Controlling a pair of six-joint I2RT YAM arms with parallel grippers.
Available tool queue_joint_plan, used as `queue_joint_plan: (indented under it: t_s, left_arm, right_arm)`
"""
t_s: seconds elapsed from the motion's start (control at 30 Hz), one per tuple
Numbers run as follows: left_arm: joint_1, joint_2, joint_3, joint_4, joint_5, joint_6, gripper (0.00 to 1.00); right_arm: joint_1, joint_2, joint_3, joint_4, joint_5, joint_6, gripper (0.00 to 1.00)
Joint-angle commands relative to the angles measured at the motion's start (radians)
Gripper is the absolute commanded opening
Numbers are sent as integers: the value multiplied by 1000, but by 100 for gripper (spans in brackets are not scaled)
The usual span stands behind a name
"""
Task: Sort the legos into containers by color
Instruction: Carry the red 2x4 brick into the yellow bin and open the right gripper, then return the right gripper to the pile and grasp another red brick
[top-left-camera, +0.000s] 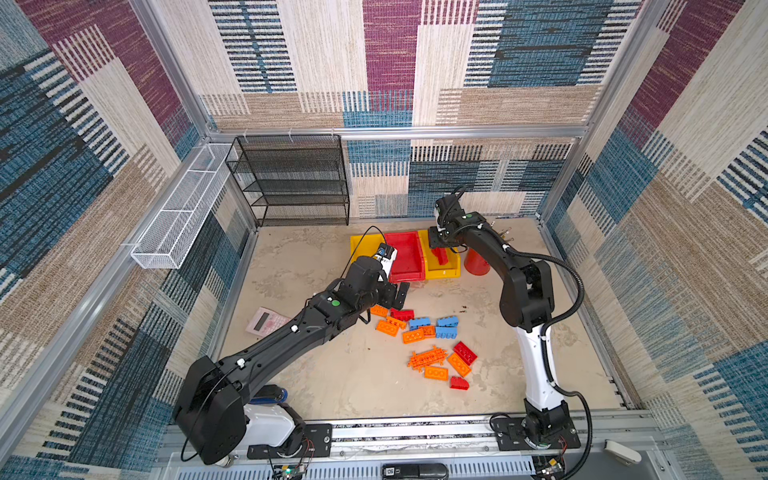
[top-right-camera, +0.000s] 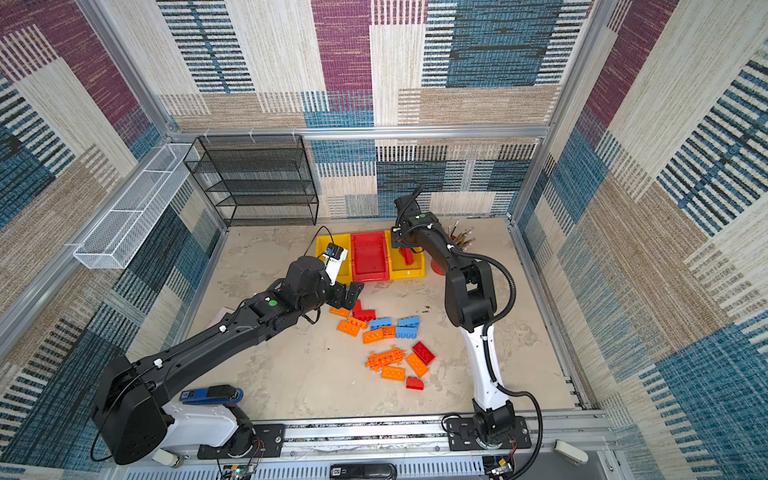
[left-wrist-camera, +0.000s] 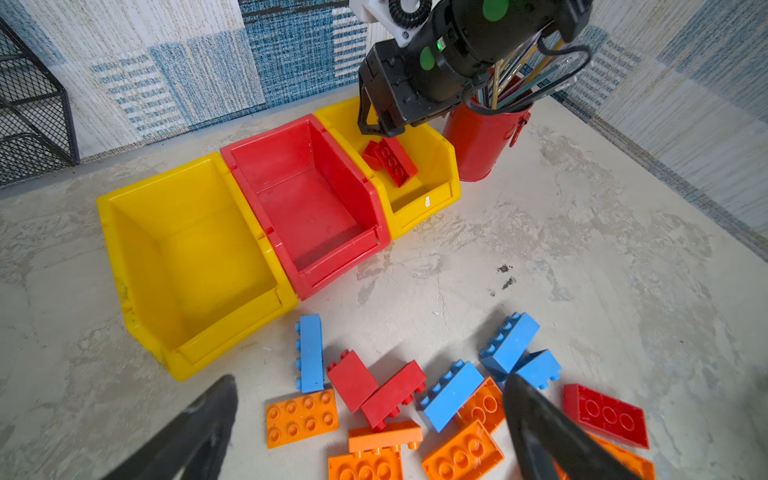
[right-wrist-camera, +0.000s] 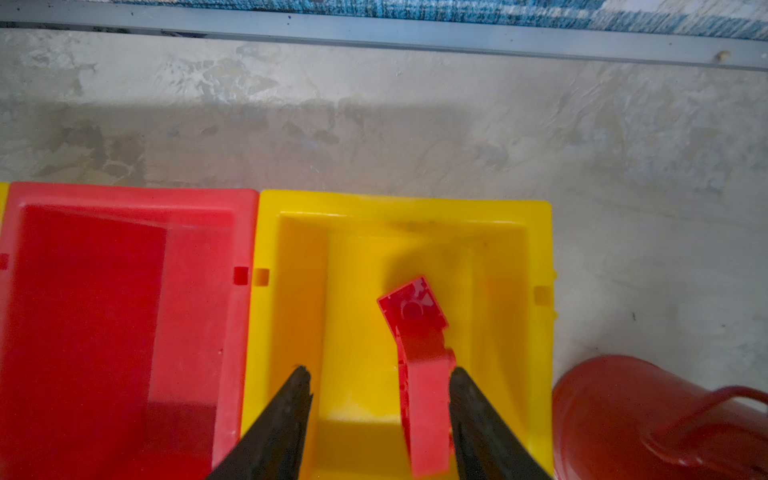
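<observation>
Right tool (right-wrist-camera: 380, 370) jaws stand apart above the right yellow bin (right-wrist-camera: 540, 232). A red brick (right-wrist-camera: 424, 374) lies inside beside one finger (right-wrist-camera: 478, 415), contact unclear, its end cut off. Left tool (left-wrist-camera: 370, 378) gapes over loose legos (left-wrist-camera: 453, 395) on the surface (left-wrist-camera: 582, 249); its arm (top-left-camera: 291, 336) half hides the calculator (top-left-camera: 266, 322).

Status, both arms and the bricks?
Left gripper open over loose plastic bricks. Right gripper open above rightmost yellow plastic bin; red studded brick inside, against one finger. Round red pencil cup beside bin, not blocking.
</observation>
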Motion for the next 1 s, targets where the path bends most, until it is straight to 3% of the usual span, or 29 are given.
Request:
queue_joint_plan:
  t_s: [0.0, 0.27, 0.47, 0.7, 0.97]
  left_arm:
    - [6, -12, -2, -7, 22, 6, 100]
    - [4, -183, -178, -23, 16, -133, 100]
    - [-1, -403, -328, -134, -4, -252, 100]
    - [-4, -630, -427, -239, -45, -358, 100]
    - [-4, -705, -444, -290, -44, -377, 100]
  right_arm:
    - [6, -73, -42, -19, -33, -5, 56]
    - [116, -336, -429, 84, -117, 28, 56]
    - [263, -412, -632, 151, -156, 122, 57]
    - [371, -396, -688, 212, -151, 215, 57]
    - [407, -314, -647, 210, -144, 225, 57]
